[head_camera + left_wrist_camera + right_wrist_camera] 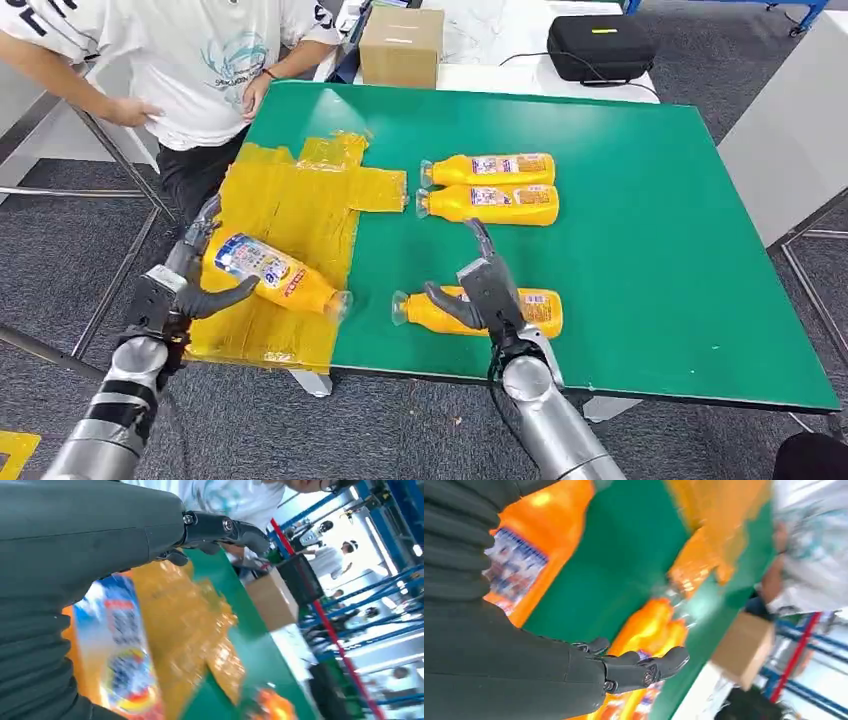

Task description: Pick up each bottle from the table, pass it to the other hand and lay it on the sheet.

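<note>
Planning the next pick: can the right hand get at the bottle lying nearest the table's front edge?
Probably yes. The right hand hovers open right over that bottle, nothing lies between them, and the other two bottles lie apart, farther back.

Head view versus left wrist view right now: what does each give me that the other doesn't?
Head view alone: the right hand open over the nearest bottle on the table, the two far bottles, and the left hand above the bottle on the sheet.

Left wrist view alone: people in the blurred background.

Both: the yellow sheet, green table, cardboard box.
</note>
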